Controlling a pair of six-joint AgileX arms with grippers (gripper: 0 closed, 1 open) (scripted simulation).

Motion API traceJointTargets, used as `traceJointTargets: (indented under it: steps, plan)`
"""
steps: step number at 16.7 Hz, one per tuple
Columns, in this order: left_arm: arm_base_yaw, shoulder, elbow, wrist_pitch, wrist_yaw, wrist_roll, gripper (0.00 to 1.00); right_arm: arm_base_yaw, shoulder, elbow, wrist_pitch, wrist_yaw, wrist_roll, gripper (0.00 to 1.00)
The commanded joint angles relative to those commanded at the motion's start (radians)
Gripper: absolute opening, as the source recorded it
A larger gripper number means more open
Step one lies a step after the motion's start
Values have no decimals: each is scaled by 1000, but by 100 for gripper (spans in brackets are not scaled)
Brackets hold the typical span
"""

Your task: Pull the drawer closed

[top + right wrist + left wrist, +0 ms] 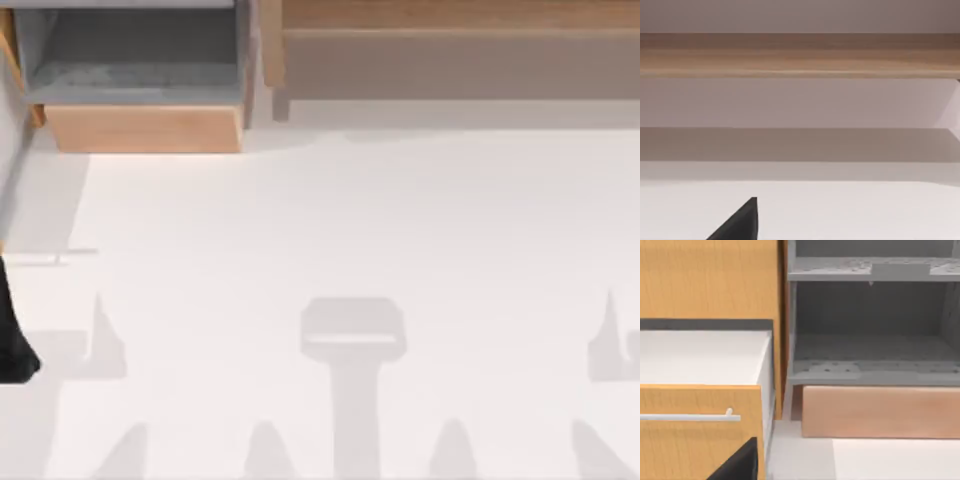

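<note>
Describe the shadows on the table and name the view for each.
Top view: soft grey arm-shaped shadows lie across the white table, one broad T-shape at centre, and the drawer shades the strip beside it. Right wrist view: a dim band under the wooden shelf unit.

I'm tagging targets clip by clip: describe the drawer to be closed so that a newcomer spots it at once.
Look just left of the grey open shelf unit in the left wrist view. There the drawer juts out open, a box with white inner walls and floor. Its yellow-tan wood front panel sets it apart from the shelf unit to its right, whose face is grey.
</note>
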Motion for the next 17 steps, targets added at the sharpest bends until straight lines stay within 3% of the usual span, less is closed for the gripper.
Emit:
traceJointTargets:
  steps: [6,17]
  plan:
    - [-57,112,90,45,-63,5,100,0,0,0,0,0,0,100]
    - [-401,868,586,292,-396,10,100,0,0,0,0,0,0,100]
